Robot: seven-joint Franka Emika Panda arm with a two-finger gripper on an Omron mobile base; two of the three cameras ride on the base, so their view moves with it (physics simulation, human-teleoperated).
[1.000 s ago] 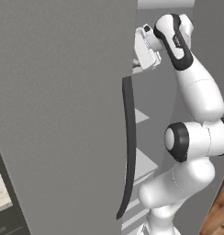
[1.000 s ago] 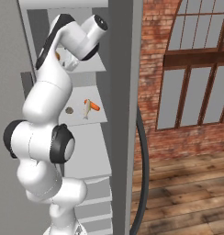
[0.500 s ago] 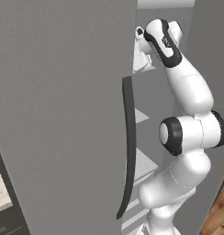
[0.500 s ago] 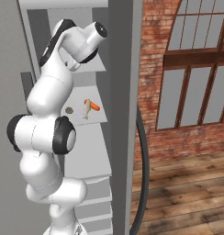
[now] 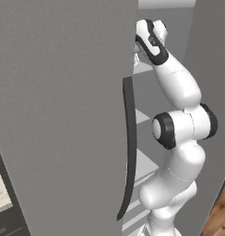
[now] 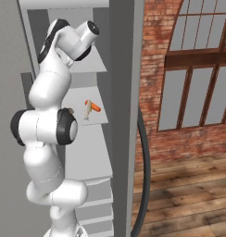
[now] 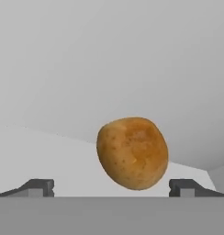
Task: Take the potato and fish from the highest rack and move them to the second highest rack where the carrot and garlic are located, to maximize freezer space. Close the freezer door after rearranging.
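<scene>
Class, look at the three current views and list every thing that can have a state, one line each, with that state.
potato: resting on the highest rack, ungrasped, between the spread fingers.
gripper: open, up at the potato.
carrot: lying on the second highest rack.
freezer door: open, its dark handle on the near edge.

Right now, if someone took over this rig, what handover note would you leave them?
Gripper: open, fingertips spread either side of the potato, not yet closed on it.
Potato lies on the highest rack, ungrasped.
Carrot lies on the second highest rack.
Freezer door stands open.
Done: arm reached into the top shelf, lined up on the potato.
Left: grasp potato, move it down beside the carrot, close the door.
</scene>
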